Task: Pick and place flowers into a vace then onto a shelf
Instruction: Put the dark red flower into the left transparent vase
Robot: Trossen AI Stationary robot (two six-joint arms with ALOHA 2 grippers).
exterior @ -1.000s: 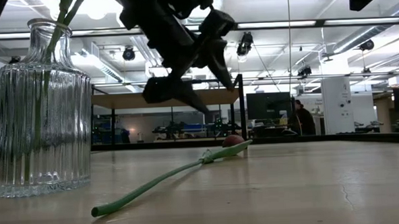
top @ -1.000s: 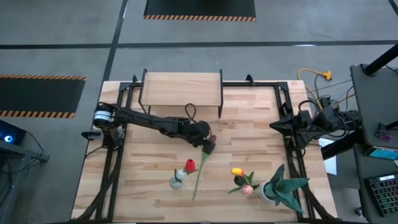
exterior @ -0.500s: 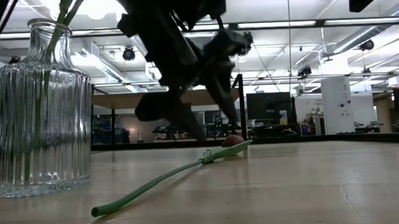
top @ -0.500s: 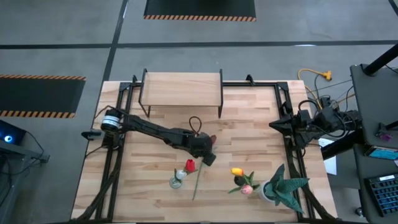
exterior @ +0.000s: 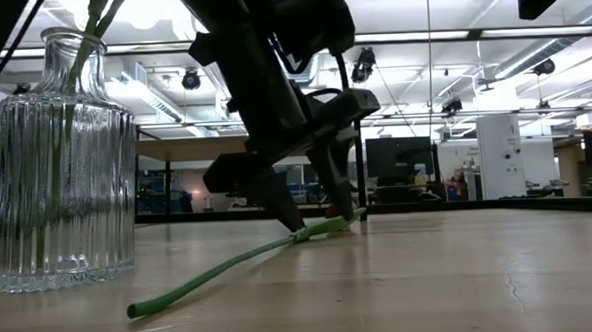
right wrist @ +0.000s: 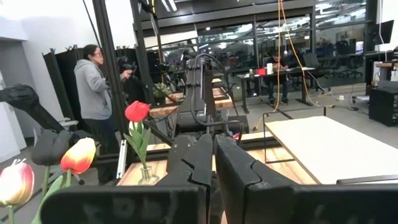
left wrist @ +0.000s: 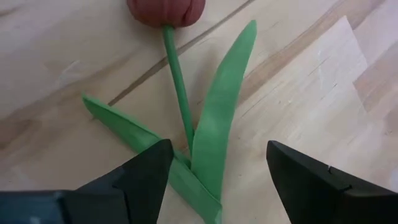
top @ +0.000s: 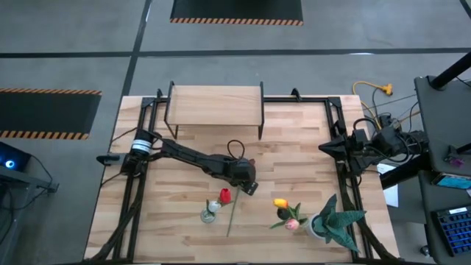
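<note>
Wooden table (top: pixel 294 147) carries shelf (top: pixel 213 101), vase (top: pixel 210 215), tulips (top: pixel 287 213).

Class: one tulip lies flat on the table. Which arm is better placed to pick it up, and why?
Left. Its open hand straddles the lying tulip's stem just below the head. The right hand is shut and parked at the table's right edge.

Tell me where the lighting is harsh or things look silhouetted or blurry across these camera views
Low view: bright ceiling lights backlight the left gripper into a silhouette and glare through the glass vase. Left wrist view: even light, its dark fingers soft-edged over the tulip stem.
</note>
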